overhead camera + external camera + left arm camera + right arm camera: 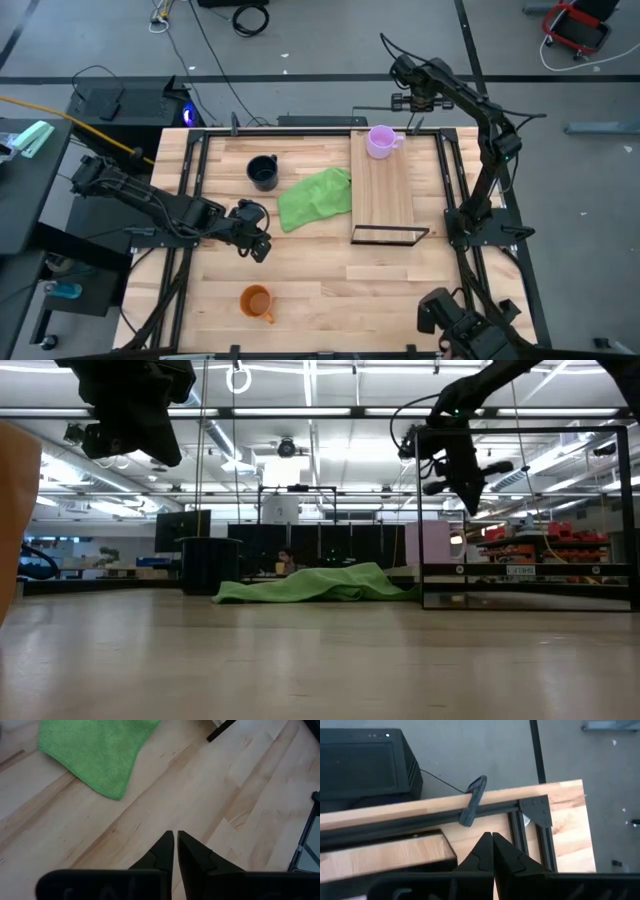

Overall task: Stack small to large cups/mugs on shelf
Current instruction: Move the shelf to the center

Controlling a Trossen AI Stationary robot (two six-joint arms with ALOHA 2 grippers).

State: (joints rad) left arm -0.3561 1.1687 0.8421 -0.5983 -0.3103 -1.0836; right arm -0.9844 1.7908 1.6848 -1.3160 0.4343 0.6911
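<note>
Grey concrete floor (pixel 300 60) around the butcher-block tabletop (pixel 330 290), cables trailing across it. Black case (pixel 120 100) beside the tabletop's far left corner. Ceiling strip lights (pixel 330 412) lit; shelving, possibly stocked racks (pixel 540 550), in the room behind.

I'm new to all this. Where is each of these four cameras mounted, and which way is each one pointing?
High: overhead, looking down on the table, both arms, the purple mug on the shelf.
Low: at tabletop height, looking across; arms hang from above.
Left wrist: on the left arm, facing down past the left gripper, nearly shut, at bare wood.
Right wrist: past the shut right gripper at the table's far edge.
High, low and left wrist views share the green cloth.
</note>
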